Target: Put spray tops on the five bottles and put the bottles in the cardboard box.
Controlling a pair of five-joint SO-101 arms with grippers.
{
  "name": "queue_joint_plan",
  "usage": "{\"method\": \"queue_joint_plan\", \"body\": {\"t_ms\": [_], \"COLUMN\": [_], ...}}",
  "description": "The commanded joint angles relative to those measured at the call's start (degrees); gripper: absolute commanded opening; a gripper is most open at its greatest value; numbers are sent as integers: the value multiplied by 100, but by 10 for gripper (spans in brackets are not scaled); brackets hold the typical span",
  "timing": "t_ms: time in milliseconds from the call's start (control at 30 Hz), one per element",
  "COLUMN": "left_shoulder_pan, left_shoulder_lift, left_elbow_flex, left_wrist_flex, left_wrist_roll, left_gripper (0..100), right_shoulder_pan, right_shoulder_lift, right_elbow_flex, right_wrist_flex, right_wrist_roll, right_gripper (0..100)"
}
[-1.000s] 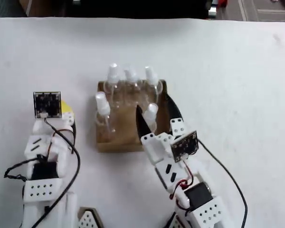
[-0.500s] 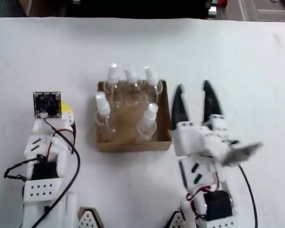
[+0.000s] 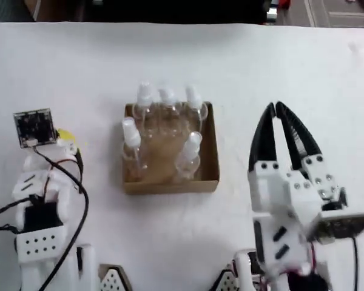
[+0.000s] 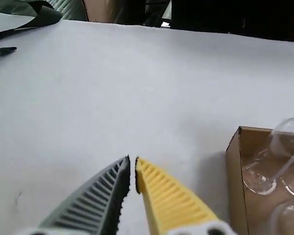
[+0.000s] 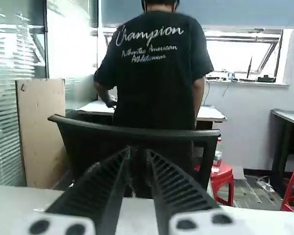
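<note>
The white table (image 3: pixel 291 60) takes up most of the high view, and past its far edge the right wrist view looks at a black chair (image 5: pixel 132 132). The right arm (image 3: pixel 279 206) stands at the near right of the table and the left arm (image 3: pixel 39 206) at the near left, with black cables (image 3: pixel 87 203) looping over it. Between them, in the middle of the table, sits the open cardboard box (image 3: pixel 170 184), apart from both arms. All five clear bottles stand inside it. Three are in a row along the far wall (image 3: pixel 144 112), (image 3: pixel 168 112), (image 3: pixel 196 109). Two are nearer the front, one against the left wall (image 3: pixel 132 148) and one right of the middle (image 3: pixel 188 157). Each bottle carries a white spray top (image 3: pixel 144 92). The right gripper (image 3: pixel 275 109) is off to the right of the box, aimed out toward the room beyond the table. Its black fingers (image 3: pixel 262 139) are drawn together, the tips almost touching, with nothing between them. The left gripper (image 4: pixel 133 164) hangs over bare table to the left of the box, whose far left corner and clear bottles show to its right in the left wrist view. Its grey finger (image 4: pixel 100 196) and yellow finger (image 4: pixel 169 200) are closed to a thin slit and hold nothing.
</note>
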Motion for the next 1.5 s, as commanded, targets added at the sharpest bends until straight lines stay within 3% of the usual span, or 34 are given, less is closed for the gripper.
{"method": "queue_joint_plan", "body": {"t_ms": [0,267,500,733,833,1067,1267,1467], "left_shoulder_pan": [-66,-31,-48,-22,-22,-22,-22,-40], "left_shoulder_lift": [-136,-1279,-3749,-3670,-3688,-3688,-3688,-3688], "left_elbow_flex": [-1530,-4229,-4448,-5354,-5635,-5855,-4580,-2532], "left_wrist_flex": [1160,2927,3332,4985,5064,5020,4114,2910], "left_wrist_roll": [88,-905,-1345,-1327,-1327,-1327,-1196,-1222], "left_gripper": [22,22,22,22,22,22,21,21], "right_shoulder_pan": [13,13,13,13,31,22,22,22], "right_shoulder_lift": [391,426,418,-593,-1376,-1262,-1253,-1253], "right_elbow_flex": [-1943,-3464,-4035,-4774,-4844,-4800,-3877,-2136], "right_wrist_flex": [1771,3213,4233,5244,5209,5341,4980,3574], "right_wrist_roll": [105,114,114,53,53,53,53,53], "right_gripper": [15,15,15,15,15,15,15,15]}}
